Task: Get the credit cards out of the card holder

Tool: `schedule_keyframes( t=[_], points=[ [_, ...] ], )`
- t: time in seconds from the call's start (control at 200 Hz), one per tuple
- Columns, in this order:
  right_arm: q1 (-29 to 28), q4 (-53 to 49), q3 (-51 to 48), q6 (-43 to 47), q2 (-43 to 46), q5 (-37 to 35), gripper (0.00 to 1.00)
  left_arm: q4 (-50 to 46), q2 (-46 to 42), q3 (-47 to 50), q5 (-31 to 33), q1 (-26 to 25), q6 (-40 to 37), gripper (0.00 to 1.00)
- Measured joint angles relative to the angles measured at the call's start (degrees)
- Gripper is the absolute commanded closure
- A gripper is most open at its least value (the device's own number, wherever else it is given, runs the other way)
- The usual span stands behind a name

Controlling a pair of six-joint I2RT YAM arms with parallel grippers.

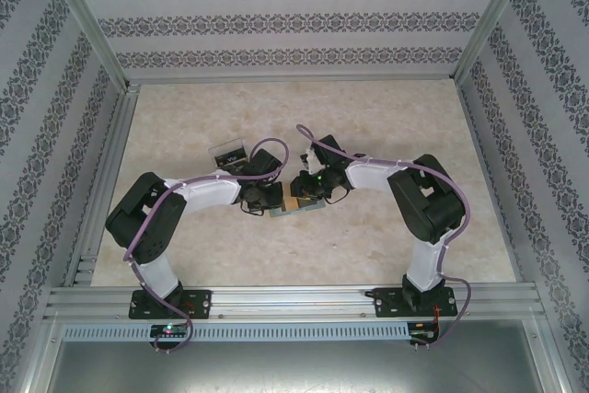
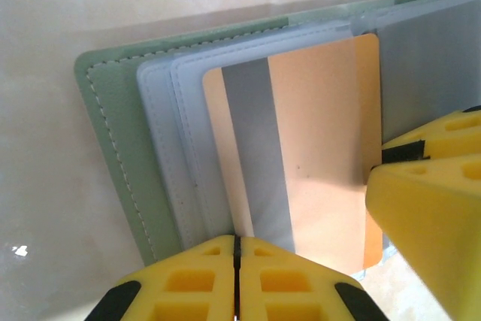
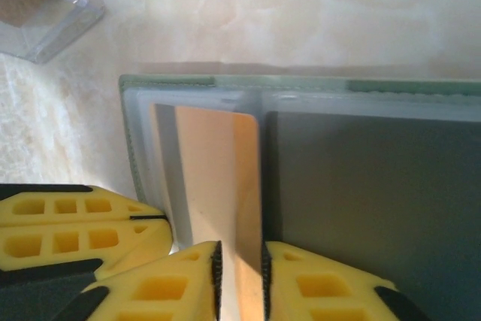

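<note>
I judge the job barely begun: my right gripper (image 3: 240, 261) pinches narrow on the thin tan-orange credit card (image 3: 214, 178), still pocketed in the grey-green folding card holder (image 3: 383, 86) lying open mid-frame, my left gripper (image 2: 237, 283) shut at its lower edge.

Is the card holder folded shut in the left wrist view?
No, the card holder lies spread open on the table, with the tan credit card showing on its inner side.
</note>
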State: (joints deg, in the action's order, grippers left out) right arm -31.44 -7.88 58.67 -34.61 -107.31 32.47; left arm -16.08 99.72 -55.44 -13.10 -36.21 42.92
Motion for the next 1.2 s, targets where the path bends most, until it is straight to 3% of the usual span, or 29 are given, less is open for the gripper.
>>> schedule_keyframes(
  t=[0.195,0.714,0.779,0.864,1.024,1.119,1.199],
  points=[
    [1.0,0.3,-0.1,0.1,-0.1,0.7,1.0,-0.2,0.1,-0.1,0.0,0.0,-0.2,0.92],
    [5.2,2.1,-3.1,0.3,1.4,2.7,1.0,-0.3,0.2,-0.2,0.0,0.0,-0.3,0.92],
    [5.1,2.1,-3.1,0.3,1.4,3.0,0.88,-0.3,0.3,-0.3,0.0,0.0,-0.3,0.92],
    [4.7,2.2,-3.1,0.4,1.4,3.1,0.81,-0.3,0.5,-0.5,-0.2,0.0,-0.4,0.92],
    [3.9,2.4,-3.1,0.5,1.0,3.5,0.78,-0.3,0.9,-0.9,-0.5,0.0,-0.4,0.92],
    [3.8,2.8,-3.1,0.5,0.8,4.1,0.79,-0.3,0.9,-0.9,-0.6,0.0,-0.4,0.93],
    [3.8,3.0,-3.1,0.7,0.6,4.3,0.88,-0.3,0.9,-0.9,-0.7,0.0,-0.4,0.93]
  ],
)
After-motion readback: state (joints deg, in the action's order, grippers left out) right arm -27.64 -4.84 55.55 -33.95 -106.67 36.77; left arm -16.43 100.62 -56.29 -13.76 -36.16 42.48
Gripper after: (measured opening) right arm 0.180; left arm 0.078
